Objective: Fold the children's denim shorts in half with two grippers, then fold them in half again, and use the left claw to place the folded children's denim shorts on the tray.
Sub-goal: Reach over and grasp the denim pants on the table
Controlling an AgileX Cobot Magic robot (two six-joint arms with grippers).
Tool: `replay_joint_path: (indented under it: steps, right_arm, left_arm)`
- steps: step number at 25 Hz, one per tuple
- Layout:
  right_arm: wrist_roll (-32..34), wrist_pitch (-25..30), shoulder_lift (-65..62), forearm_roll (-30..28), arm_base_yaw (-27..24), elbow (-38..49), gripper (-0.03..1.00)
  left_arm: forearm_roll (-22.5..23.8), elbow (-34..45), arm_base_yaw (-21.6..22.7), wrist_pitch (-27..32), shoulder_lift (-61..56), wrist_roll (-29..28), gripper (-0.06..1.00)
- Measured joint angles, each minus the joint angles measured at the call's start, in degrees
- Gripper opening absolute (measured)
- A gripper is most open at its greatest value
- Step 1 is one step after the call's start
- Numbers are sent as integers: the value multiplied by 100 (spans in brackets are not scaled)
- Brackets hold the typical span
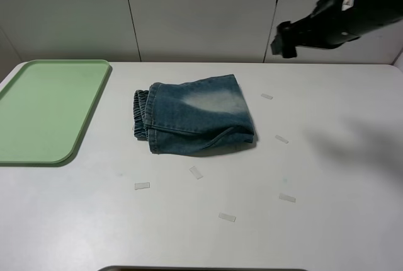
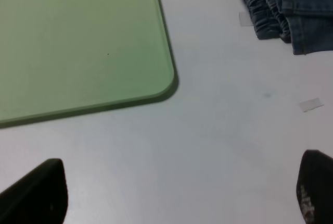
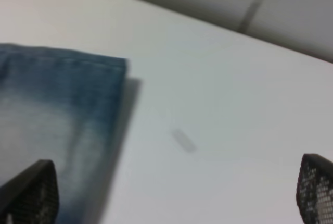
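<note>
Surroundings: we note short tape strips (image 1: 142, 186) scattered on the white table (image 1: 340, 233) around the shorts (image 1: 198, 116).
Tray (image 1: 44, 107): pale green, far left, well apart from the shorts; its whole floor shows.
Shorts: faded blue denim, folded mid-table, gathered waistband toward the tray, bleached patch uppermost.
Left gripper (image 2: 177, 193): fingers wide apart near the tray's corner, holding nothing.
Right gripper (image 3: 174, 193): likewise spread, raised, empty.

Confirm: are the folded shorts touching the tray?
Apart. The exterior high view shows a strip of bare table between the shorts and the tray; the left wrist view shows the same gap.
</note>
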Motion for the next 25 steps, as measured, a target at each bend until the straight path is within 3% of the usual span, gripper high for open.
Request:
replay_joint_path:
  steps: [10,16,25]
  right_arm:
    - [2,-196,-2917,403,-1555,2108,69]
    - [11,-121,-5010,638,-1702,2748,69]
    - [263,1743,-7607,677,-1476,2794,69]
  left_arm:
    - [0,0,0,0,0,0,87]
    - [0,0,0,0,0,0,87]
    - [0,0,0,0,0,0,87]
